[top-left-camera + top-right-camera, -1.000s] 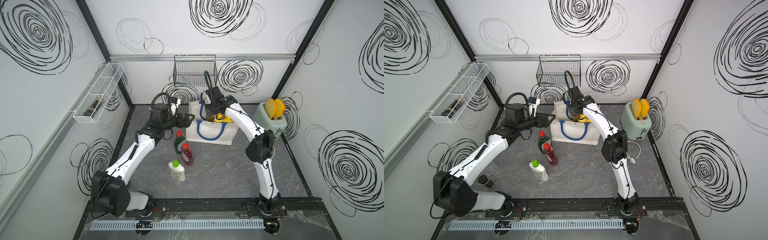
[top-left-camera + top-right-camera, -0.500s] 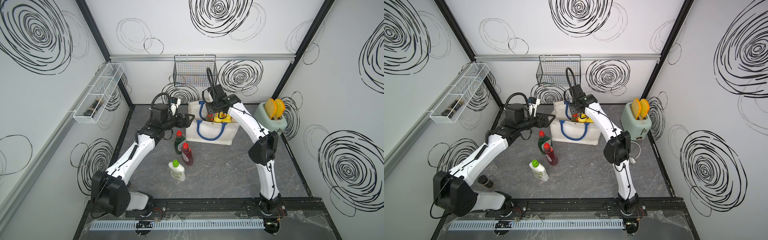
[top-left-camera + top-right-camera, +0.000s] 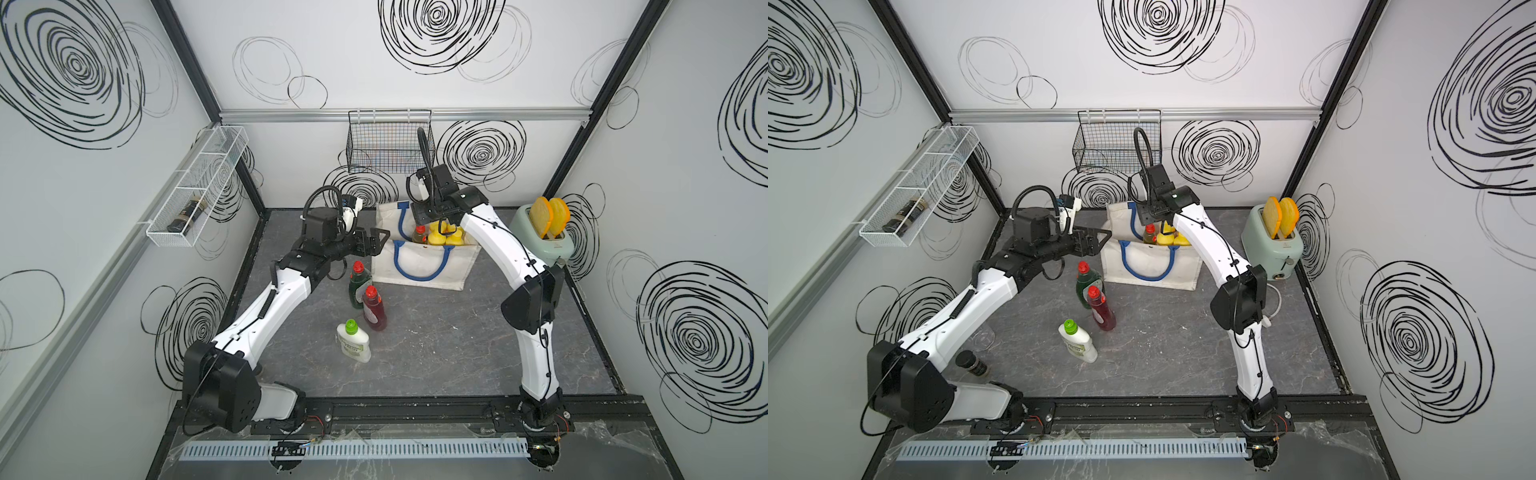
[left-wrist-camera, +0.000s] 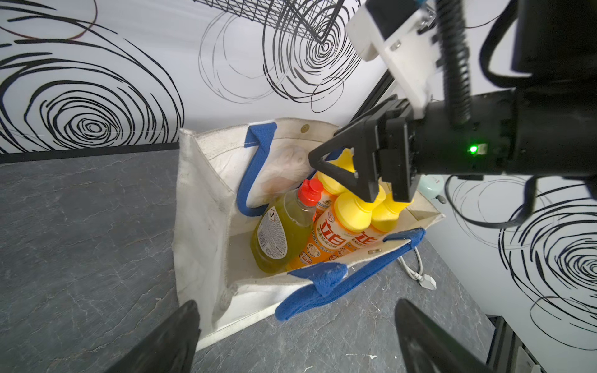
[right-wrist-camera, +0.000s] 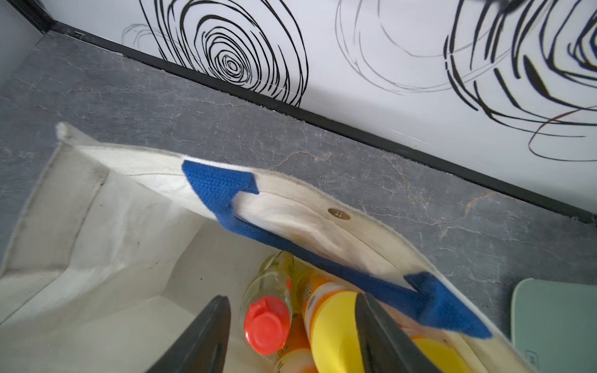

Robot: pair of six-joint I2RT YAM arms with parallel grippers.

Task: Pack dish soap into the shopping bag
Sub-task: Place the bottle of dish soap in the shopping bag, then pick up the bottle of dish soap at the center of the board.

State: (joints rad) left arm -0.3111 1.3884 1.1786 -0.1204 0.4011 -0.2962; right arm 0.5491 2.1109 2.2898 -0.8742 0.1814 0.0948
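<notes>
**Right gripper** (image 5: pixel 290 298): jaws spread, gripping nothing. It hangs over the open mouth of the shopping bag (image 3: pixel 419 259), fingers (image 5: pixel 206 336) pointing down into it. Directly below the gap between them stands a yellow-green bottle (image 4: pixel 274 232) with a red cap. The orange bottles (image 4: pixel 332 235) with yellow caps are packed together under and just beyond the other finger. In the left wrist view the gripper sits just above the yellow caps and apart from the red cap. Contact with the yellow caps cannot be determined. All these bottles are inside the bag.

**Left gripper** (image 3: pixel 376 241): jaws at full spread, empty, held level at about the height of the bag's rim. The bag stands straight ahead of its fingertips; whether they touch the canvas cannot be determined.

**Not yet packed:** three bottles sit below this gripper, on the grey floor (image 3: pixel 436 353) outside the bag.
- A dark green bottle (image 3: pixel 356 286) is nearest.
- A red bottle (image 3: pixel 375 313) is just beside it.
- A white bottle (image 3: pixel 354 345) with a green cap is farther back toward the arm's base.

**Handles:** one blue handle (image 5: pixel 323 255) lies against the bag's inner wall beyond the right gripper.
</notes>
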